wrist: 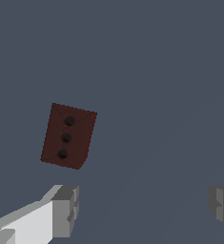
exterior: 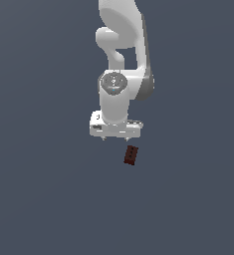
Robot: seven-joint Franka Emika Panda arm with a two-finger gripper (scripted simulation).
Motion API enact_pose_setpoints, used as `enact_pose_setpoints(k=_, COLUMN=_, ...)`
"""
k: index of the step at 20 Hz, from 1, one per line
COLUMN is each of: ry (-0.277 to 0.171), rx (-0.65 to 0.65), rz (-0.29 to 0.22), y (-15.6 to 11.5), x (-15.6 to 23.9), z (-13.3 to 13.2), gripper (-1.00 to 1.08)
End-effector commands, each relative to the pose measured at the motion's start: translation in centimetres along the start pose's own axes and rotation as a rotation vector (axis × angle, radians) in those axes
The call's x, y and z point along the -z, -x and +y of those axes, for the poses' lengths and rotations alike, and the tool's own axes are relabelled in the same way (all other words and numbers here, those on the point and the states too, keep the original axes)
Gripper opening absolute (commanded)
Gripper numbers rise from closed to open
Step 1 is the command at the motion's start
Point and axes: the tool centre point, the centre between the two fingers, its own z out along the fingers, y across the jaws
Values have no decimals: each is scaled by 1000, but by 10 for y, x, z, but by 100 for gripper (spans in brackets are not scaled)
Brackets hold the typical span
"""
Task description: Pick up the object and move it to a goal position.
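**Robot arm poised near a small block, nothing picked up yet**

A white Panda arm [exterior: 119, 64] fills the upper centre of the exterior view, against a plain grey-blue surface [exterior: 39, 199]. Its gripper [exterior: 115, 135] hangs at mid-frame. In the wrist view the jaws stand wide apart, empty. The object [exterior: 131, 155], a small reddish-brown block with three dark dots, lies just below the gripper and slightly right, untouched. Judging by this, grasping, lifting and carrying all remain. No goal marker is visible.
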Motion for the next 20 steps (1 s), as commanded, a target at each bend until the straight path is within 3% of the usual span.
enact_pose_setpoints(k=1, ry=1, rx=-21, rz=6, y=-3, x=-5, z=-7, gripper=100)
enact_pose_setpoints(k=20, ry=-3, rx=-228, rz=65, y=-25, x=-55, z=-73, gripper=100)
